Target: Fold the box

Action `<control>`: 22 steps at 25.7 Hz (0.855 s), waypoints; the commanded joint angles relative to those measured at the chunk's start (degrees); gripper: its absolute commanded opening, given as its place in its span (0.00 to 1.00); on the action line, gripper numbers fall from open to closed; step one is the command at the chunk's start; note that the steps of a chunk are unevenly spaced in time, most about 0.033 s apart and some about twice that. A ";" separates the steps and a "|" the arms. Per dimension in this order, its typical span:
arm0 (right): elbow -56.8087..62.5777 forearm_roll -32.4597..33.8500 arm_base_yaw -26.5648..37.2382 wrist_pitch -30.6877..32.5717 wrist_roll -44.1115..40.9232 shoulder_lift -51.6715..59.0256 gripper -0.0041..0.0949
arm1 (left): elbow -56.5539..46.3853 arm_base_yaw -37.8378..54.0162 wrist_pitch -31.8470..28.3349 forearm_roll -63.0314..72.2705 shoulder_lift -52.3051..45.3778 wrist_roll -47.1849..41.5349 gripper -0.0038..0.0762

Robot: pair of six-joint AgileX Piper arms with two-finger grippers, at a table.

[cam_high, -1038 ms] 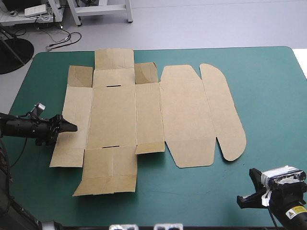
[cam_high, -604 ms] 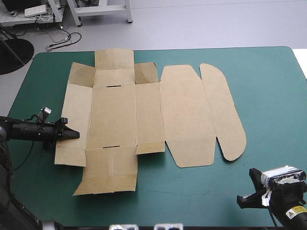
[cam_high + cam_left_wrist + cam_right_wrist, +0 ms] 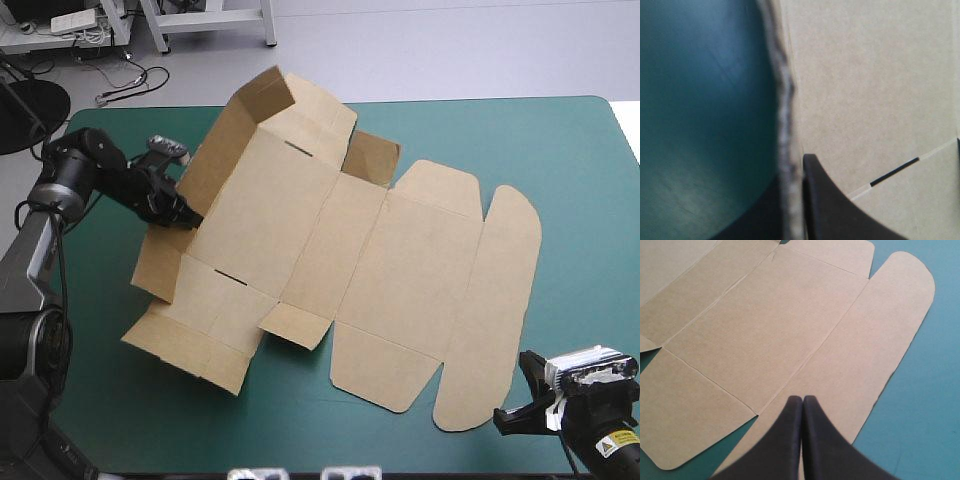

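Note:
The brown box (image 3: 330, 250) lies as a cut sheet turned at a slant across the table. Its left wall (image 3: 225, 140) is raised, and the rounded lid flap (image 3: 495, 310) lies flat toward the front right. My left gripper (image 3: 185, 212) is shut on that wall's edge. In the left wrist view the board's edge (image 3: 786, 125) runs between the black fingers (image 3: 830, 205), with a slot (image 3: 894, 171) in the panel beyond. My right gripper (image 3: 515, 418) sits shut at the front right corner. In its own view the shut gripper (image 3: 802, 401) sits over the lid flap (image 3: 875, 355), holding nothing.
The teal-green cover (image 3: 580, 160) stretches from the box to the table's right edge. A smaller strip of cover (image 3: 90, 400) shows at the front left. The box's front left flap (image 3: 190, 345) reaches toward the left arm's side.
The left gripper has shut on the box's left wall and risen toward the far side. The wall stands up, and the whole sheet has swung round and slid right. The right gripper stayed still.

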State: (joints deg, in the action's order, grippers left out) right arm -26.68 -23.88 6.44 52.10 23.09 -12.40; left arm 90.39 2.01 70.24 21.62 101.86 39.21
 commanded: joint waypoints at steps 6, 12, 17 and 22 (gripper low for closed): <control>-1.69 -1.12 0.26 -3.23 0.12 -1.14 0.02 | 23.07 -19.32 3.09 -18.29 -5.87 4.28 0.04; -1.69 -1.15 0.26 -3.23 0.12 -1.14 0.02 | 26.12 -32.10 -1.07 -36.70 -5.87 4.84 0.04; -1.69 -1.15 0.26 -3.23 0.12 -1.14 0.02 | 26.12 -39.84 -1.68 -41.80 -5.87 5.07 0.04; -1.69 -1.15 0.26 -3.11 0.12 -1.14 0.02 | 25.31 -46.64 -1.98 -44.86 -5.87 4.94 0.04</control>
State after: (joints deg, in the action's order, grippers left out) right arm -26.68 -23.92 6.44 52.10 23.05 -12.40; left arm 114.61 -41.63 71.78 -20.43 99.20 44.83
